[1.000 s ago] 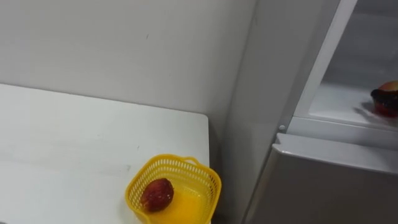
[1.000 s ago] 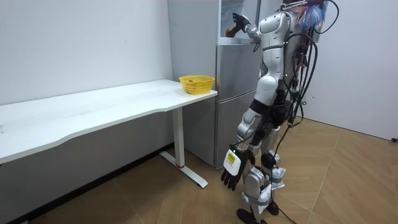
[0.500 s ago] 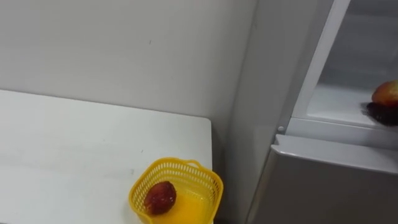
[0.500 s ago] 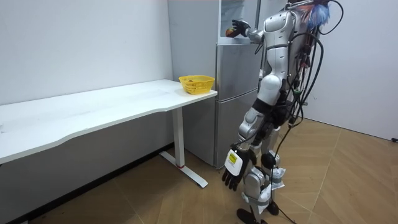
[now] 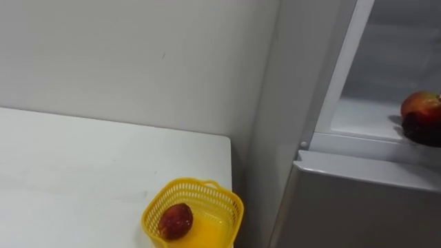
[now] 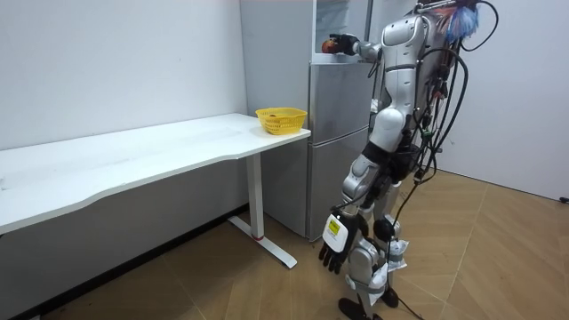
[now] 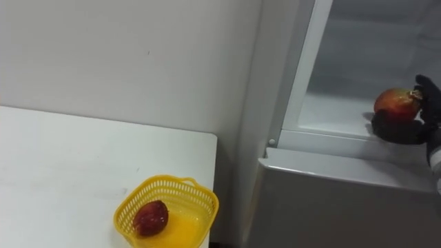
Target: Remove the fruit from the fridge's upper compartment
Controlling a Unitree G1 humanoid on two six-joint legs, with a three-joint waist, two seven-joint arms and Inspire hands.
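Observation:
A red and yellow fruit (image 7: 395,102) is at the front edge of the open upper fridge compartment (image 7: 337,114). My right hand (image 7: 405,129) comes in from the right and is shut on it, with dark fingers curled under the fruit and the thumb behind it. The fruit (image 5: 421,105) and the right hand (image 5: 422,129) also sit at the right edge of the left eye view. In the room view I stand facing the fridge (image 6: 333,116) with my right arm raised to the compartment. My left hand (image 6: 333,246) hangs by my thigh, fingers relaxed.
A yellow mesh basket (image 7: 167,181) with a dark red fruit (image 7: 151,217) in it stands at the corner of the white table (image 7: 62,158) beside the fridge. The lower fridge door (image 7: 331,207) is closed. A white wall runs behind the table.
My right hand has closed on the fruit at the shelf's front edge. The eye view has shifted slightly. My left hand has stayed hanging.

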